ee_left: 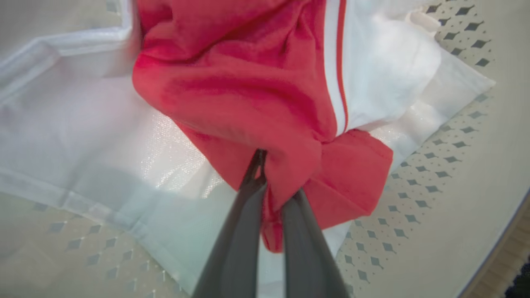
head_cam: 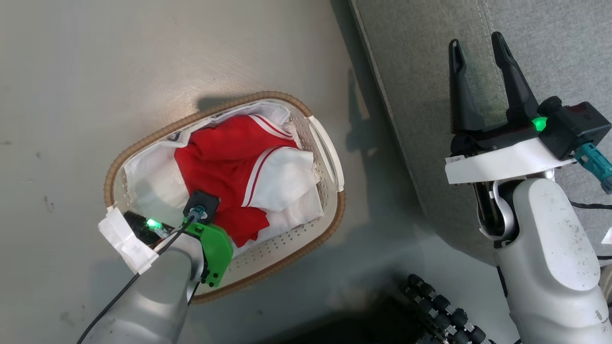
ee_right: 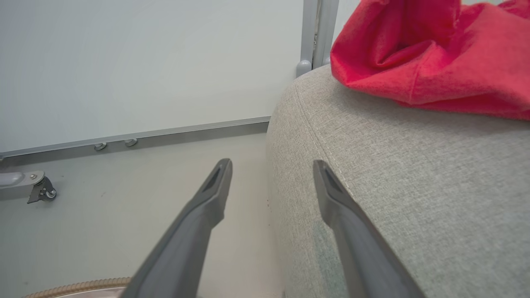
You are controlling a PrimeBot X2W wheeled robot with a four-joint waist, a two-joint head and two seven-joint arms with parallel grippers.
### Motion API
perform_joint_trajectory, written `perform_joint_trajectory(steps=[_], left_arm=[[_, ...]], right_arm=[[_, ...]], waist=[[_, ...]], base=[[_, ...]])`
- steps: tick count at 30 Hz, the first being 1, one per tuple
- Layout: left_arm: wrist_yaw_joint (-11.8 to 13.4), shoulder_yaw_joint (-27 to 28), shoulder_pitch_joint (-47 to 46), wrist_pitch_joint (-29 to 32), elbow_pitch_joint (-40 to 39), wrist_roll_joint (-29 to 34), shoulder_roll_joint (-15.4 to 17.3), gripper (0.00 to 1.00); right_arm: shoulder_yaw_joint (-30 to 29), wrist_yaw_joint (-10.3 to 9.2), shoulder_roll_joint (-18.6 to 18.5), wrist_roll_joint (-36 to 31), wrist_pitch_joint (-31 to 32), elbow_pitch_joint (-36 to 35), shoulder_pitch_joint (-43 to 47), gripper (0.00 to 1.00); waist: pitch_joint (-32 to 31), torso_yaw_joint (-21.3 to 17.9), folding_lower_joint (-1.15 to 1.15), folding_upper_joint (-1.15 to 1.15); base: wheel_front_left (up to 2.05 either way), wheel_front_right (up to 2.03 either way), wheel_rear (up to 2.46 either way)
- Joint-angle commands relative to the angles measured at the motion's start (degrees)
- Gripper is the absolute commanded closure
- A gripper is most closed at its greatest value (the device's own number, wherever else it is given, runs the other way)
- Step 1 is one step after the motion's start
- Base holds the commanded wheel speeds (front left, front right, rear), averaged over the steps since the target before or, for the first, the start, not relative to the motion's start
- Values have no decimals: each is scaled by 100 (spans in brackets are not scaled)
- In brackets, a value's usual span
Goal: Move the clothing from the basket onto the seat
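Left gripper is down inside the small oval cream-white plastic basket with a brown woven rim, and its two dark fingers are pinched tight on a fold of the red shiny clothing with white panels and stripes. That clothing lies bunched in the middle of the basket, on top of the thin white liner sheet. To the right of the basket is the big light grey cloth seat. The right gripper is over the seat, well apart from the basket, with its fingers spread wide and nothing between them. One more red piece of cloth lies on the seat, far from the basket.
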Motion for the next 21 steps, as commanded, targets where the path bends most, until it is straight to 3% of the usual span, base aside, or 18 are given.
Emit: perform_joint_trajectory(steps=[1,8,21], left_arm=[[-43,33,-1,-72,-40,-50,0,100],[-177,11,200,-250,-540,-88,52,100],[-195,223,879,-237,-2858,271,563,100]], right_arm=[[-17,-8,-16,-38,-28,39,77,0],[-90,-8,-17,-268,-28,253,298,0],[-271,-8,-19,-688,-28,713,1112,0]], waist=[[-179,105,0,58],[-845,385,0,58],[-2481,844,0,58]], base=[[0,0,0],[0,0,0],[0,0,0]])
